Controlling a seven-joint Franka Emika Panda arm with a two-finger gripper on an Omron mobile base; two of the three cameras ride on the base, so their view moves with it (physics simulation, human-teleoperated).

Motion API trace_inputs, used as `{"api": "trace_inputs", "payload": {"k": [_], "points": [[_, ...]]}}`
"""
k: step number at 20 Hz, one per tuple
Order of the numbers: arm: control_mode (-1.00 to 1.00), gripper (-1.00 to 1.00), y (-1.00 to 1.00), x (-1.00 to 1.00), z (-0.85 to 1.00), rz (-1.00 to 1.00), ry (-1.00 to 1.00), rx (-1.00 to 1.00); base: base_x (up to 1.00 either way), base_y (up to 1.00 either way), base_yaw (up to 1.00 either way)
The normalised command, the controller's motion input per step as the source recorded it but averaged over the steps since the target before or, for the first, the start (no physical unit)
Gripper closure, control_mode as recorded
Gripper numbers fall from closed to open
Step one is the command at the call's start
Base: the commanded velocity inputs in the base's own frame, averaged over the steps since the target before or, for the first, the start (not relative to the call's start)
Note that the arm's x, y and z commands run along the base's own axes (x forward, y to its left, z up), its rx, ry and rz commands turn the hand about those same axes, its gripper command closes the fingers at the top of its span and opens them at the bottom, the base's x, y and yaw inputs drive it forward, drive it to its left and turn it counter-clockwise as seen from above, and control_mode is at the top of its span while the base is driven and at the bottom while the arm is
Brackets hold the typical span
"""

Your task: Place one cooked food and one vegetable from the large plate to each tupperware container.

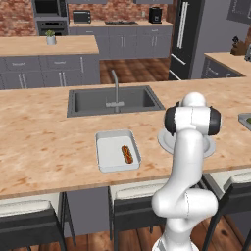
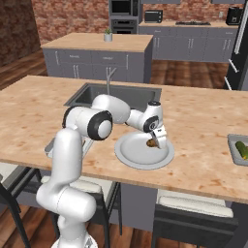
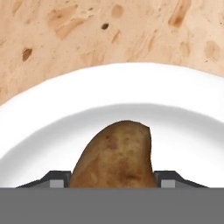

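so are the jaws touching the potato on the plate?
Cannot tell. Hand view shows the potato between both jaws over the large plate, but the contact line is hidden.

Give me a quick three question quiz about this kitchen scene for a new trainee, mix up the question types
1. True or false: the tray near the sink holds a hot dog.
2. The potato sits between the tool's fingers over: A) the large plate, B) the sink, C) a stool.
3. What colour is the item in the tray at the counter's right edge?

Key: 1 true; 2 A; 3 green.
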Motion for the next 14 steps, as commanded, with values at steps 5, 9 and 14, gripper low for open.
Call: {"api": "trace_inputs", "payload": {"k": [5, 9, 14], "points": [[-1.00, 1.00, 0.02, 0.00, 0.00, 0.00, 0.00, 0.00, 0.00, 0.00, 0.00], [-1.00, 1.00, 0.36, -0.01, 0.23, 0.19, 0.00, 0.00, 0.00, 0.00, 0.00], [-1.00, 1.00, 0.85, -0.03, 0.46, 0.38, 0.00, 0.00, 0.00, 0.00, 0.00]]}}
